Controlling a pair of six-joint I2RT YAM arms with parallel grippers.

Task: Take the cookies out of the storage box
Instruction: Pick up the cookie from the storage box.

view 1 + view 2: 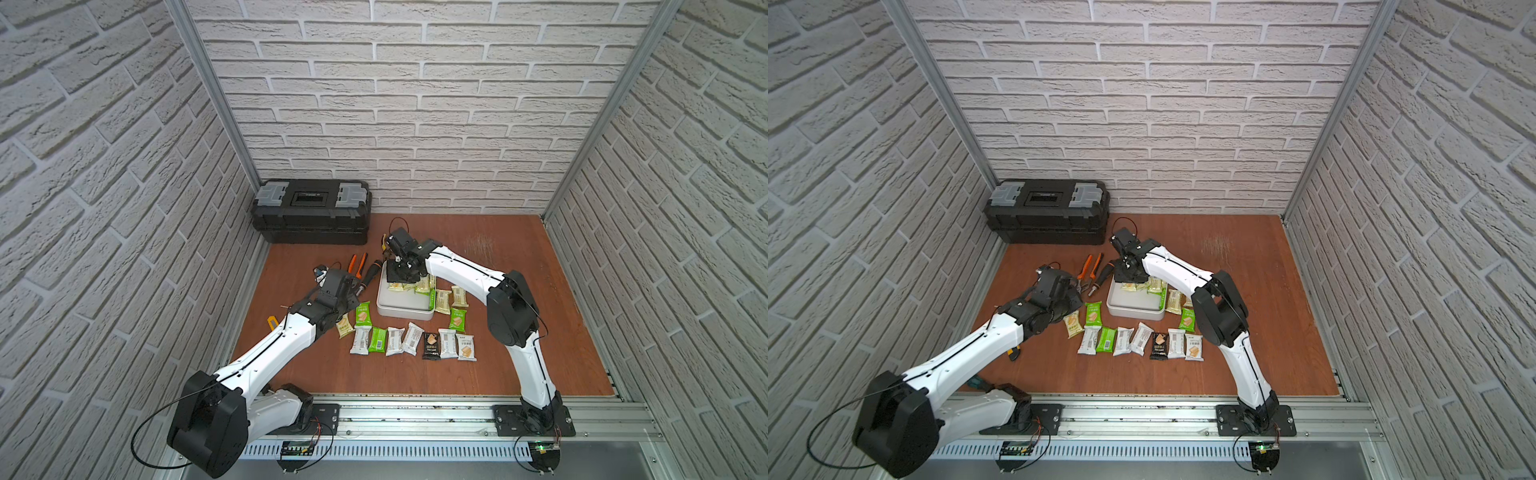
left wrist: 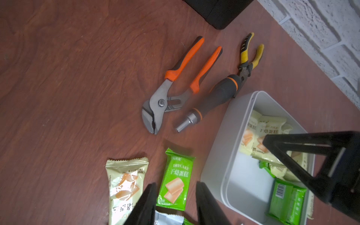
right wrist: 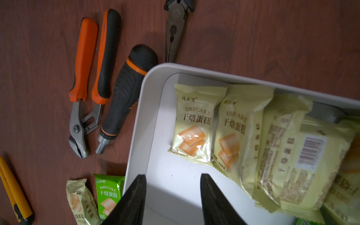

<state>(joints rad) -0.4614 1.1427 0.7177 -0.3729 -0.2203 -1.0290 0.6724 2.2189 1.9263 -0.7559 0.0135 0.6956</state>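
The storage box (image 1: 401, 311), a shallow white tray, sits mid-table in both top views. Several pale yellow cookies (image 3: 194, 124) lie overlapped along its far side, and green ones (image 2: 286, 202) lie at its right side. My right gripper (image 3: 172, 176) hangs open over the bare box floor, just short of the yellow packets, holding nothing. A row of cookies (image 1: 411, 340) lies on the table in front of the box, with more to its right. My left gripper (image 2: 175, 185) stands open above a green packet (image 2: 175, 181) on the table left of the box, not gripping it.
Orange-handled pliers (image 1: 358, 266), a black screwdriver handle (image 1: 372, 272) and yellow pliers (image 2: 251, 54) lie just left of and behind the box. A black toolbox (image 1: 311, 216) stands at the back left. A yellow utility knife (image 3: 13, 192) lies near the left arm.
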